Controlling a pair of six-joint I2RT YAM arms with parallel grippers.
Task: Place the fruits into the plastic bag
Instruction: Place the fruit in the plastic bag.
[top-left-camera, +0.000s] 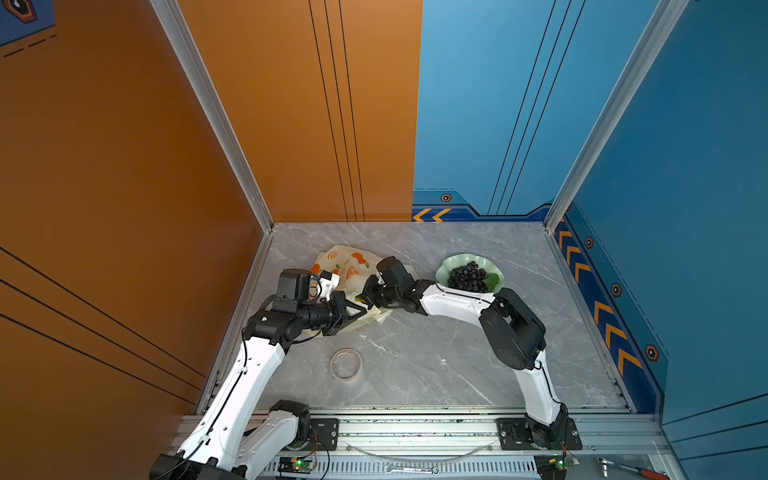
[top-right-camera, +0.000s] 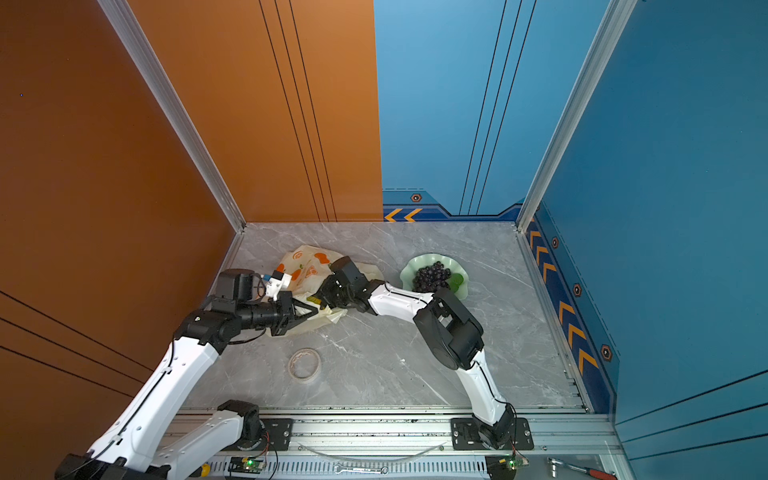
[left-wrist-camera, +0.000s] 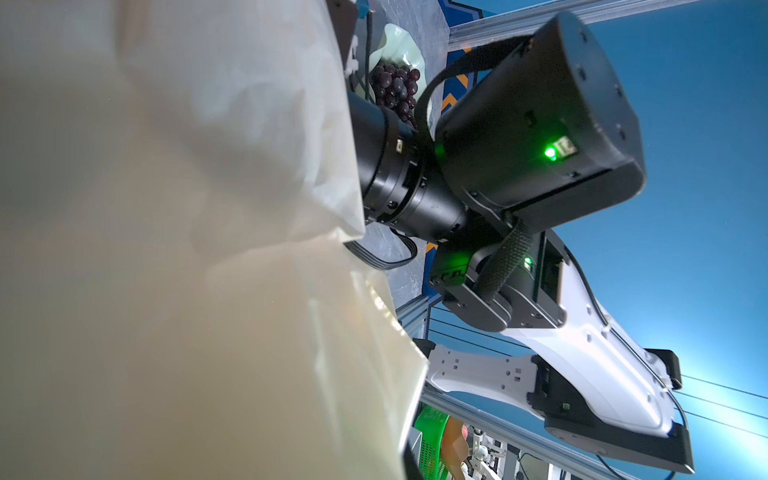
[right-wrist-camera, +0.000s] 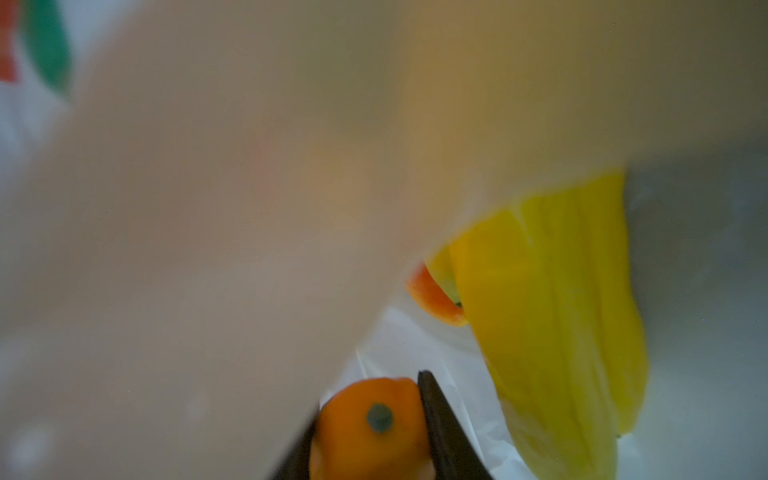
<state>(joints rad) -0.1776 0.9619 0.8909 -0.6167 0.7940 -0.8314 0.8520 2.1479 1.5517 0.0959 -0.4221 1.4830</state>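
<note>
Plastic bag (top-left-camera: 349, 266) rim pinched in my fully closed left hand (top-left-camera: 360, 310), likely to hold its mouth open; my right hand (right-wrist-camera: 370, 395), inside, clamps the orange fruit (right-wrist-camera: 361, 440) beside banana bunch (right-wrist-camera: 561, 311).

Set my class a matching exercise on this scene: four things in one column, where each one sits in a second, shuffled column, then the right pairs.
Column one
1. dark purple grapes
2. tape roll
3. orange fruit
4. yellow banana bunch

Column two
A. gripped by the right gripper
B. heaped in the pale green dish
C. lying ungripped inside the plastic bag
D. flat on the table, apart from the bag

Pairs: 1-B, 2-D, 3-A, 4-C
</note>
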